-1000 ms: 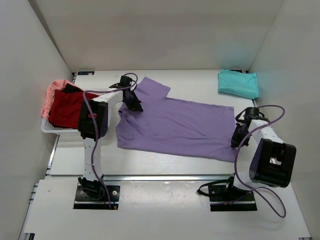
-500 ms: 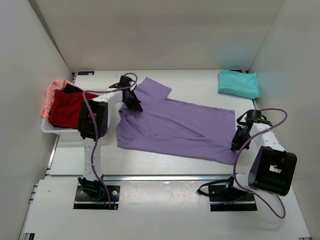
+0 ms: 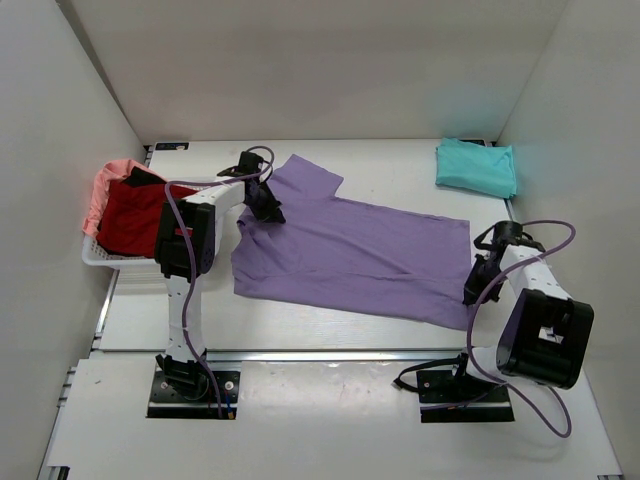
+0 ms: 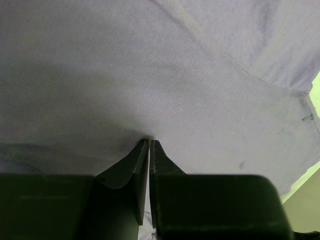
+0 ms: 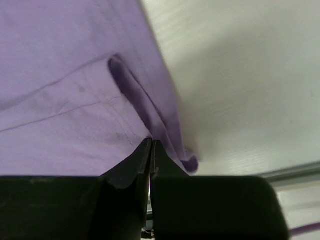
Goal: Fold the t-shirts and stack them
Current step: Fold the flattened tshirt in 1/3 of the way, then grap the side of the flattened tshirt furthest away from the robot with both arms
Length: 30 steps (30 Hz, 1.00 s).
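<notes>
The lavender-purple t-shirt [image 3: 345, 250] lies spread flat across the middle of the table. My left gripper [image 3: 265, 207] is shut on its upper left part near the collar; in the left wrist view the jaws [image 4: 150, 142] pinch purple cloth [image 4: 165, 75]. My right gripper [image 3: 474, 290] is shut on the shirt's lower right hem corner; the right wrist view shows the jaws [image 5: 151, 143] closed on a folded ridge of purple cloth [image 5: 65, 75]. A folded teal t-shirt [image 3: 476, 166] lies at the back right. The red t-shirt [image 3: 130, 215] and the salmon-pink t-shirt [image 3: 105, 185] sit in the basket.
The white lattice basket [image 3: 100, 257] stands at the left edge, next to the left arm. White walls close in the table on three sides. A metal rail [image 3: 330, 355] runs along the near edge in front of both arm bases.
The right gripper has drawn the shirt's lower right corner slightly outward and toward the near edge. The left gripper has stayed in place.
</notes>
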{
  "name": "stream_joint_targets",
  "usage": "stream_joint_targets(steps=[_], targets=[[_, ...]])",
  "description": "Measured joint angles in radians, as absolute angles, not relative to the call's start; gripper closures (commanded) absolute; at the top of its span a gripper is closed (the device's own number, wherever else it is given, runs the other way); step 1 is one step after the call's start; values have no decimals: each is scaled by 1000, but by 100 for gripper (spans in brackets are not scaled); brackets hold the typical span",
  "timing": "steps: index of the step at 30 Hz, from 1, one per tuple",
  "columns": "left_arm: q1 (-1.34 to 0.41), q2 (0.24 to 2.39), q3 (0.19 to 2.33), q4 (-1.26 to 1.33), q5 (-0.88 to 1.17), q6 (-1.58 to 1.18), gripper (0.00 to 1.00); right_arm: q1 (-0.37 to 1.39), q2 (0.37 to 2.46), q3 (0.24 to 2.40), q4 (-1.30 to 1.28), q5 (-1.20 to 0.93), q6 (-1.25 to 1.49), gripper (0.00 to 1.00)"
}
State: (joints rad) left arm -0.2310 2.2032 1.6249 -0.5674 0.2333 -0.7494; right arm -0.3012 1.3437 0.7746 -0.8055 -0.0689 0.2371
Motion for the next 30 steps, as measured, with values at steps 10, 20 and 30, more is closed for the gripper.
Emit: stream_joint_targets(steps=[10,20,30], targets=[[-221,2201,1620,-567,236,-750,82,-342,1446,880,-950,44,295,100],[-208,2200,1620,-563,249,-749,76,-303,1500,977,-940,11,285,76],[-199,2200,1762,-588,225,-729,61,-290,1655,1200,-785,-43,285,72]])
